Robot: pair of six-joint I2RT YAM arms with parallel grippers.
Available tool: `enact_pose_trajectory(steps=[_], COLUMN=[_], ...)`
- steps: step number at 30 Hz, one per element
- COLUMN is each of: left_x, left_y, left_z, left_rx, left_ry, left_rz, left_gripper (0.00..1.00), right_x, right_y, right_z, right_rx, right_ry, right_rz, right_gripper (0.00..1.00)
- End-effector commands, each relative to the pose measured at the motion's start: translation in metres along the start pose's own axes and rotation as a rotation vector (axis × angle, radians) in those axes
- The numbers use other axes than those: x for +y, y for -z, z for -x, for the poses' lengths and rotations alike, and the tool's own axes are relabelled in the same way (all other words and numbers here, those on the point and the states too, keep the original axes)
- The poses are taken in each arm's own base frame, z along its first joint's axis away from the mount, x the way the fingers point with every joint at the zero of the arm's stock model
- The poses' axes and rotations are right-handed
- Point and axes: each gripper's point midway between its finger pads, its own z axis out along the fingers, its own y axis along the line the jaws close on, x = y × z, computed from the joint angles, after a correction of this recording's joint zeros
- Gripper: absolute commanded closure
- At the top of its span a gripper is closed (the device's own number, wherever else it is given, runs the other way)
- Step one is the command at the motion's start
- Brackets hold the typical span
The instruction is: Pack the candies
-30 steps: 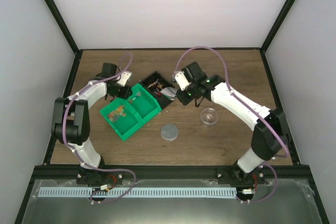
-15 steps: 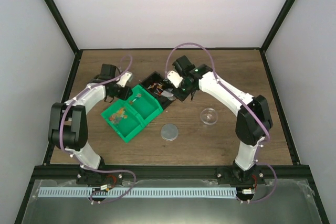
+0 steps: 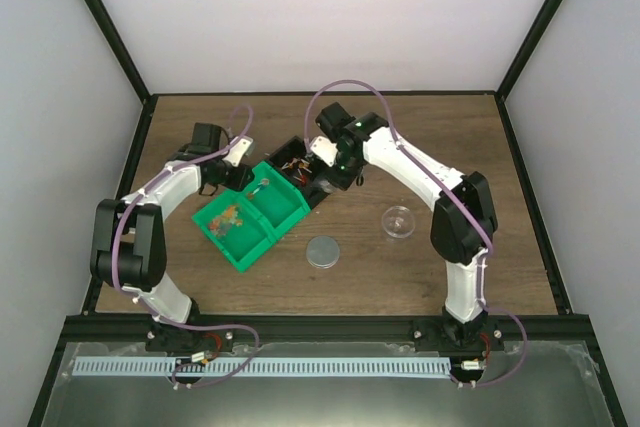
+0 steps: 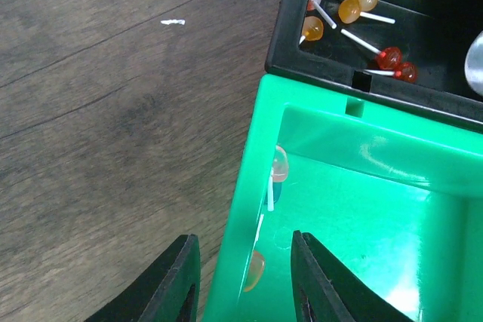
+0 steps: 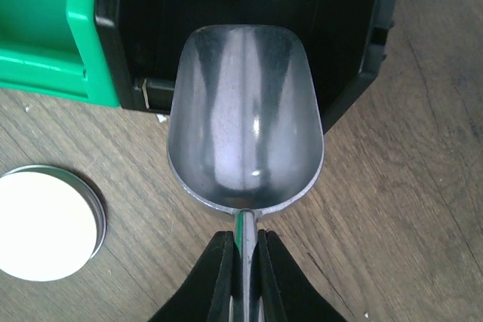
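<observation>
Since the earlier frame the right arm has swung left, shifting the right gripper (image 5: 243,262) and its scoop (image 5: 245,137) slightly at the near corner of the black bin (image 5: 355,35); the left arm and both bins show no clear shift. Candies (image 4: 355,9), small orange and red sweets on white sticks, lie in the black bin, ahead of and right of the left gripper (image 4: 241,277). Two red ones sit just beyond the scoop's tip in the right wrist view. Two more pale ones rest against the inner wall of the green bin (image 4: 362,209), directly ahead of the left fingers. From above, a further cluster shows in the green bin's other compartment, on the side toward the arm bases. The left gripper's jaws stand narrowly apart astride the green bin's wall, one finger outside and one inside, but are not closed on it. The right gripper is fully closed on the scoop's thin handle. The scoop's bowl is empty and points away from the fingers, its front half over the black bin and its rear half over the table (image 4: 113,111). The two bins touch side to side. A round lid (image 5: 45,224) lies on the table to the left of the right fingers. A small clear dish (image 3: 398,220) sits well apart, back toward the right arm's base.
</observation>
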Motion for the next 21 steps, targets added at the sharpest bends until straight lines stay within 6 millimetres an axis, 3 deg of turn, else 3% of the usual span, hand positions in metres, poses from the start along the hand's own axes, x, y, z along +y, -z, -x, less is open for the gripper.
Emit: enact_pose_trajectory(steps=[1,21], left_x=[-0.004,-0.007], left_y=[0.0,-0.007], left_z=[0.008,0.005], left_rx=[-0.04,-0.045], left_ry=[-0.007,-0.005], left_rz=[-0.01,-0.013], left_gripper=[0.64,0.64], right_x=[0.006,0.004], right_y=[0.01,-0.015], right_z=[0.006,0.016], right_rx=[0.021,0.152], right_ry=[0.074,0.196], right_rz=[-0.038,-0.062], right_gripper=[0.99,0.99])
